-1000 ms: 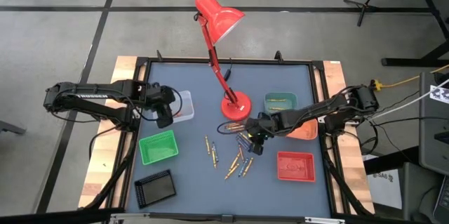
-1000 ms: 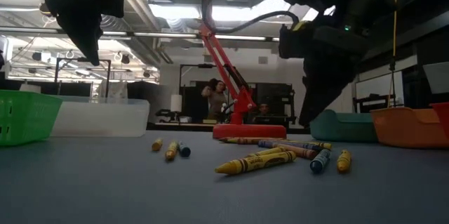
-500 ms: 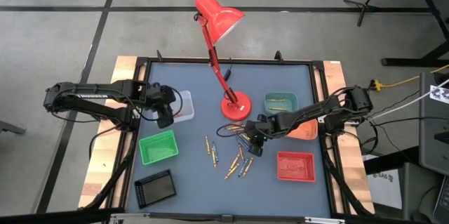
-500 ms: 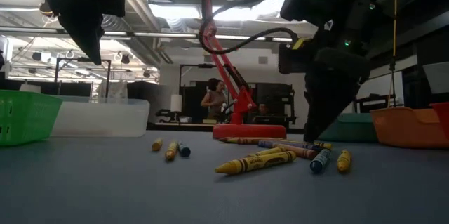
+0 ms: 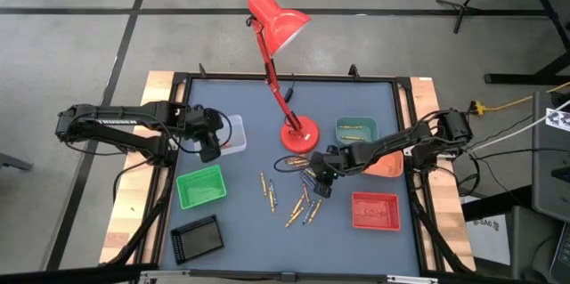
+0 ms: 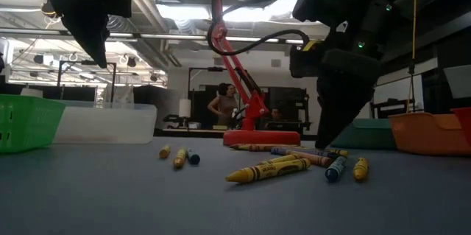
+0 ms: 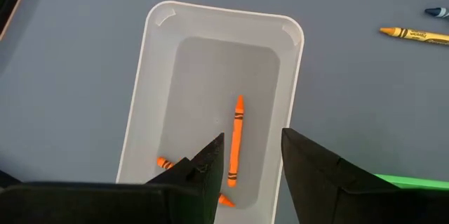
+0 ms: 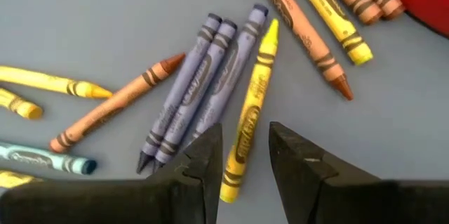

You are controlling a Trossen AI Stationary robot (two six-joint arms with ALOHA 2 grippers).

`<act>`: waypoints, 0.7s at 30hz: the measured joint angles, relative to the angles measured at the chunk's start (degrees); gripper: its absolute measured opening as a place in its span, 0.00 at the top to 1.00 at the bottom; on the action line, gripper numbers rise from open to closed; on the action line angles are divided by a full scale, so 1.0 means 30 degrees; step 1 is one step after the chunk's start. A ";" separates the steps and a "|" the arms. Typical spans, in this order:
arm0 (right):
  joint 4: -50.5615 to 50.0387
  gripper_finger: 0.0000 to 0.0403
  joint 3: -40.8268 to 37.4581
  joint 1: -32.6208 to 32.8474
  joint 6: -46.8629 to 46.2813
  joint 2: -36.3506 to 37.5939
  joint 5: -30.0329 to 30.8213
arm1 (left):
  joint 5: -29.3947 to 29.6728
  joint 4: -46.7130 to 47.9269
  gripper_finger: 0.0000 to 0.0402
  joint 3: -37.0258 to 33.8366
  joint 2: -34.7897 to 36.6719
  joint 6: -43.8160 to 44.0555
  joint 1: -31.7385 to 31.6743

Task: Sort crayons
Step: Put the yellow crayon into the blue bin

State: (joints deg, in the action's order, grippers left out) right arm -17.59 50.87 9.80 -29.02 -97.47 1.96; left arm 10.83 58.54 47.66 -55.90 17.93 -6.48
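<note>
Right gripper [image 8: 242, 164] low over loose crayons [image 5: 303, 197] at table [image 5: 240, 231] centre, fingers spread astride yellow crayon [image 8: 249, 119], nothing gripped. Left gripper [image 7: 249, 164] above clear tray [image 7: 158, 97] holding orange crayons [image 7: 235, 140], fingers apart, empty.

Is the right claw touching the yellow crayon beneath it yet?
Cannot tell. In the right wrist view the right claw is open, its fingers either side of the yellow crayon, but that view cannot show the height gap, and the low view hides the tips.
</note>
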 joint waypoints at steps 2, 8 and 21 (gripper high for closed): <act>-0.0068 0.71 0.0000 0.0000 -0.0031 0.0000 0.0000 | 0.0000 0.0000 0.69 0.0000 0.0000 0.0000 0.0000; -0.0113 0.71 0.0000 0.0000 0.0248 -0.0007 0.0204 | 0.0007 0.0000 0.69 -0.0003 0.0000 -0.0007 0.0000; -0.0220 0.71 0.0066 -0.0007 0.0264 -0.0777 0.0520 | 0.0007 -0.2147 0.69 -0.0007 0.0007 -0.0022 0.0018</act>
State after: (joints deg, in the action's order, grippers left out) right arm -18.25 51.07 9.78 -28.23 -99.80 3.52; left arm 10.85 52.10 47.64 -55.88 17.87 -6.43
